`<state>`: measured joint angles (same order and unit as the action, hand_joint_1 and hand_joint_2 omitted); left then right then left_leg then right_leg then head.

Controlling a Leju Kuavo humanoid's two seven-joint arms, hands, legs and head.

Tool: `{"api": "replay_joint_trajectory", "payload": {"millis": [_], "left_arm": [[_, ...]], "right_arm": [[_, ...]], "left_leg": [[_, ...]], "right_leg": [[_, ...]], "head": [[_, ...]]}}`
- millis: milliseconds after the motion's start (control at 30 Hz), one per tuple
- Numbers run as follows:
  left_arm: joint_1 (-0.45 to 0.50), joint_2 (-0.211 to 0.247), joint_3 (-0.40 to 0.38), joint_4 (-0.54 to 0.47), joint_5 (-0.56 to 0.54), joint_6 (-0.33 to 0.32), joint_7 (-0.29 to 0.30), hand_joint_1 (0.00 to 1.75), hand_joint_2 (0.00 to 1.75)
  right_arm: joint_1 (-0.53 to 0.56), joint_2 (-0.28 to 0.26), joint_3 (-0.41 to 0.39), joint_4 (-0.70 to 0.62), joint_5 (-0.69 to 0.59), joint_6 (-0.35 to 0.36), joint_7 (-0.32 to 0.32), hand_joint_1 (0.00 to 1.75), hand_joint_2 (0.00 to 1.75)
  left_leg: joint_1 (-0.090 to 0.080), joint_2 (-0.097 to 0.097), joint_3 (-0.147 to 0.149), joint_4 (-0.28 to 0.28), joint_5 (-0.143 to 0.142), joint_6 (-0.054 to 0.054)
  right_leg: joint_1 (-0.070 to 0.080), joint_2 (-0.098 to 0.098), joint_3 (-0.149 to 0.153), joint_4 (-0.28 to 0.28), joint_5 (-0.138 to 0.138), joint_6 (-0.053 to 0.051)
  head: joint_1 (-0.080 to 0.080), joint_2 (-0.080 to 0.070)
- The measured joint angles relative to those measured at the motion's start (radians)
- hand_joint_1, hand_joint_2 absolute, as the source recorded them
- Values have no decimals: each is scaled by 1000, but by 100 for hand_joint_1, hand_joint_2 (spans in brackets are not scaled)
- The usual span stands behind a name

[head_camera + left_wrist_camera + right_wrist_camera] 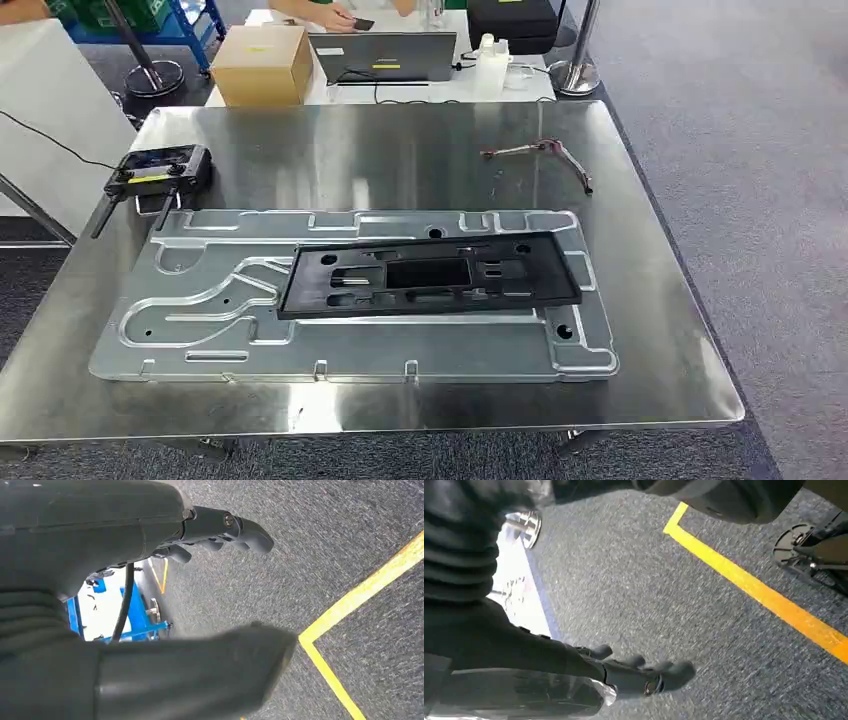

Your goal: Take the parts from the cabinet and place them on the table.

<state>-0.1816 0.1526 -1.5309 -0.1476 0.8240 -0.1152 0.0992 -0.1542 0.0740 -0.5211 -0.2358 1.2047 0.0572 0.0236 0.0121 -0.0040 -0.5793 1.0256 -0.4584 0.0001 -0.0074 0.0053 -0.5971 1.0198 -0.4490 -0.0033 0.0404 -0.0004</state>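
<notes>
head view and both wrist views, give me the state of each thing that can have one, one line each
large silver stamped metal panel: lying flat on the steel table
black flat plastic frame with cutouts: lying flat on top of the metal panel
black handheld controller: resting on the table's far left corner
laptop: lid open
cardboard box: closed
left hand: empty, fingers apart, over carpet
right hand: empty, fingers apart, over carpet
</notes>
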Motion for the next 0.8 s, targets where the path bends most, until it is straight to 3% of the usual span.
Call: {"api": "replay_joint_trajectory", "payload": {"millis": [100,233,267,300,333,400,433,467,500,567,600,633,733,767,800], "left_arm": [[0,1,0,0,-4,3,1,0,0],[-1,3,0,0,-5,6,1,0,0],[-2,3,0,0,-6,7,-1,0,0],[-3,3,0,0,-6,8,-2,0,0],[-4,3,0,0,-7,9,-2,0,0],[-3,3,0,0,-8,11,-2,0,0],[-3,3,0,0,-9,11,-2,0,0],[-2,3,0,0,-10,12,-2,0,0],[-3,3,0,0,-11,12,-2,0,0],[-3,3,0,0,-14,13,-2,0,0],[-4,3,0,0,-14,16,-2,0,0],[-5,3,0,0,-14,19,-2,0,0],[-5,3,0,0,-14,21,-2,0,0],[-3,3,0,0,-14,21,-2,0,0],[-2,4,0,0,-14,21,-2,0,0]], "right_arm": [[-3,10,0,0,-1,2,-3,0,0],[-5,19,0,1,-2,4,-5,0,0],[-6,19,0,1,-2,6,-5,0,0],[-6,19,0,1,-2,8,-5,0,0],[-7,19,0,1,-3,9,-5,0,0],[-6,19,0,1,-5,12,-5,0,0],[-6,19,0,1,-5,12,-5,0,0],[-5,19,0,1,-6,12,-5,0,0],[-5,19,0,1,-7,12,-5,0,0],[-8,19,0,1,-9,11,-5,0,0],[-10,19,0,1,-11,11,-5,0,0],[-11,19,0,1,-13,11,-5,0,0],[-10,19,0,1,-15,7,-5,0,0],[-10,19,0,1,-16,5,-4,0,0],[-11,19,0,1,-17,1,-3,0,0]], "left_leg": [[-2,0,0,2,-1,3],[-6,0,3,-4,5,16],[10,3,11,-20,17,23],[7,6,14,-28,22,26],[7,7,13,-28,25,31],[7,9,9,-28,26,32],[7,10,6,-27,28,30],[7,10,4,-27,29,28],[8,10,1,-25,31,26],[10,10,-4,-17,32,20],[10,10,-7,-11,31,13],[4,9,-8,-7,30,3],[8,8,-8,-14,42,-18],[9,7,-11,-12,43,-24],[13,6,-20,8,11,-27]], "right_leg": [[-2,0,1,0,0,3],[-5,0,5,-7,6,17],[-3,0,6,-2,0,19],[-5,-1,0,18,-23,23],[-6,-1,-25,76,-69,25],[-9,-1,-93,238,-151,33],[-9,-1,-113,287,-167,35],[-11,-2,-111,291,-157,37],[-15,-2,-86,249,-129,38],[-19,-4,21,64,-50,37],[-19,-4,55,-10,-49,33],[-10,0,53,-8,-38,24],[-5,1,48,-3,-30,5],[-9,-1,41,-12,-19,-9],[-11,-5,38,-13,-11,-19]], "head": [[0,0],[0,0],[0,0],[0,0],[0,0],[0,0],[0,0],[0,0],[0,0],[0,0],[0,0],[0,0],[0,0],[0,0],[0,0]]}}
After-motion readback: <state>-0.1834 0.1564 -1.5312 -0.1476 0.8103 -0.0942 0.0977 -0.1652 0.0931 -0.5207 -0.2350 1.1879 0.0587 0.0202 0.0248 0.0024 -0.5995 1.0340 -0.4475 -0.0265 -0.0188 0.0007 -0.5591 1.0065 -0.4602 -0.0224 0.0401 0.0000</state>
